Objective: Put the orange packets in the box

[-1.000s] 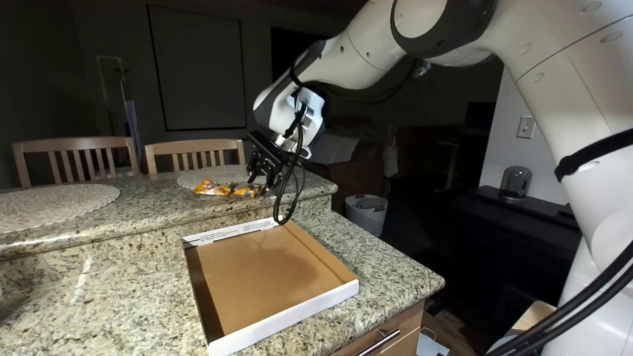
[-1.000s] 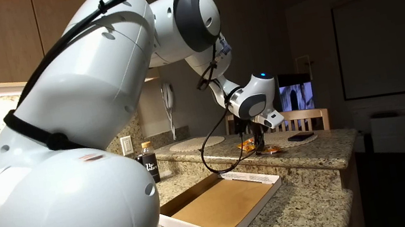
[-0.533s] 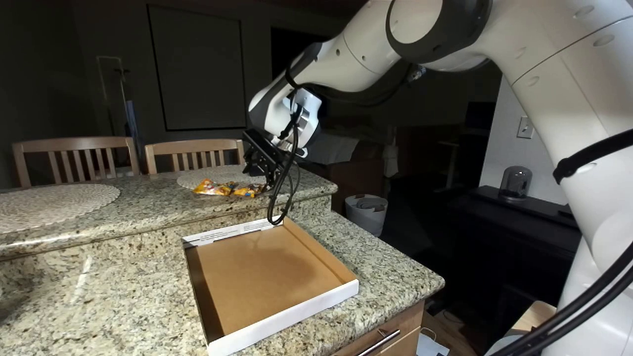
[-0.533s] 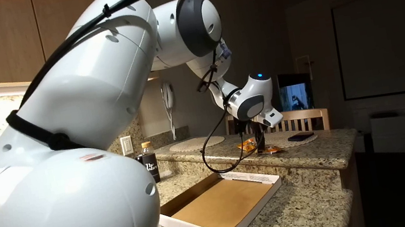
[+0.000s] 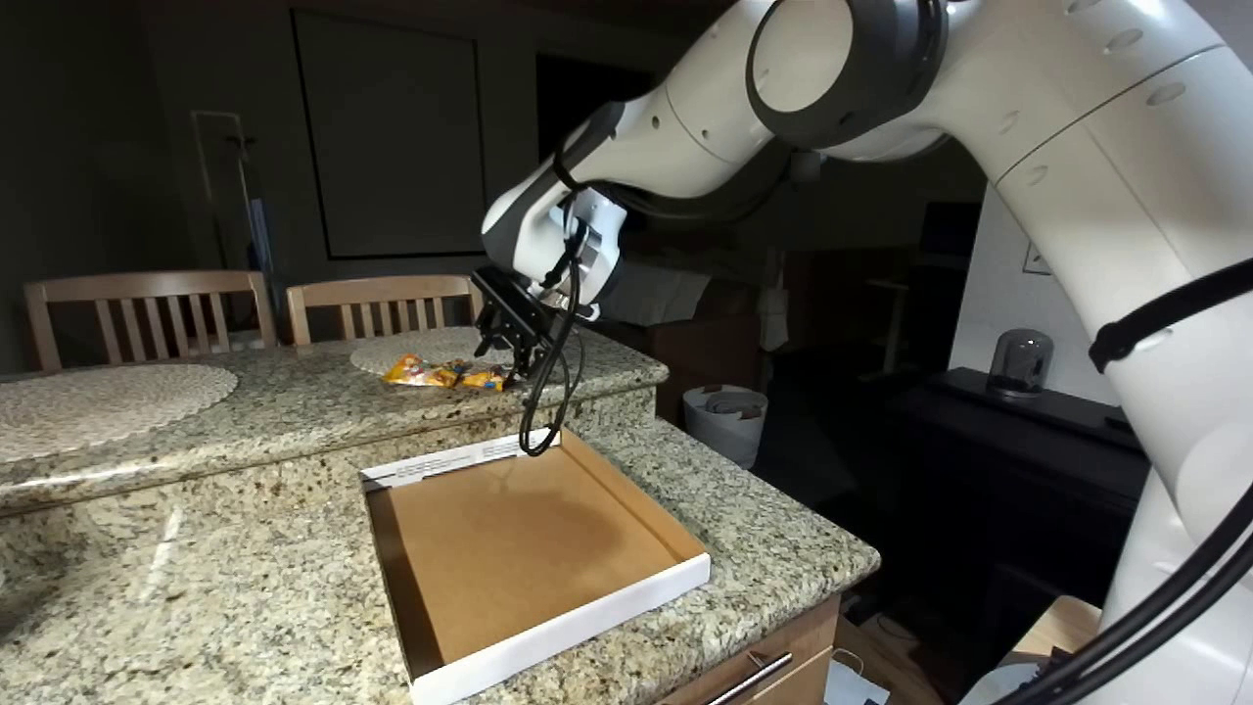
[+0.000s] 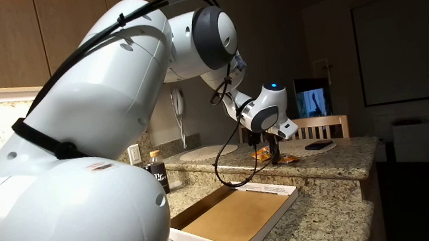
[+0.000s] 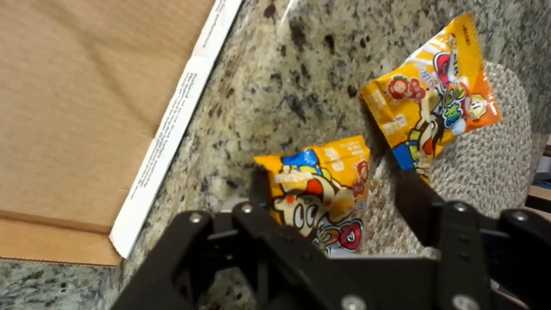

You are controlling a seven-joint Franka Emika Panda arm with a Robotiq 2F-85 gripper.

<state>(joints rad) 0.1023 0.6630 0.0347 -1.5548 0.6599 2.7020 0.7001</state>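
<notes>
I have the claw (image 7: 333,193) low over the raised tier of the granite surface (image 5: 294,377), its fingers (image 7: 415,206) spread wide with nothing in their hold. Between them, as my wrist view shows it, lies the nearer orange packet (image 7: 318,185), cartoon side up; the finger on that view's left overlaps its edge, and I can't tell whether the two touch. The farther orange packet (image 7: 434,94) is ahead of the claw, just past the nearer one and off toward the finger on the right. Both packets lie across the rim of a round woven mat (image 7: 486,168) that reaches in under the claw. On that mat, past the claw in an exterior view, rests a flat dark phone (image 6: 319,145). One tier down, below the claw, sits the box (image 7: 172,118), shallow and brown inside, a white-edged wall toward the packets; the two packets I can see are outside it. Farther from the claw along the raised tier is another mat (image 5: 117,401), and well apart from the claw stands a dark-labelled bottle (image 6: 158,175). Across the surface from the claw I see wooden chairs (image 5: 387,287), and deeper in the dark room a lit screen (image 6: 313,99).
</notes>
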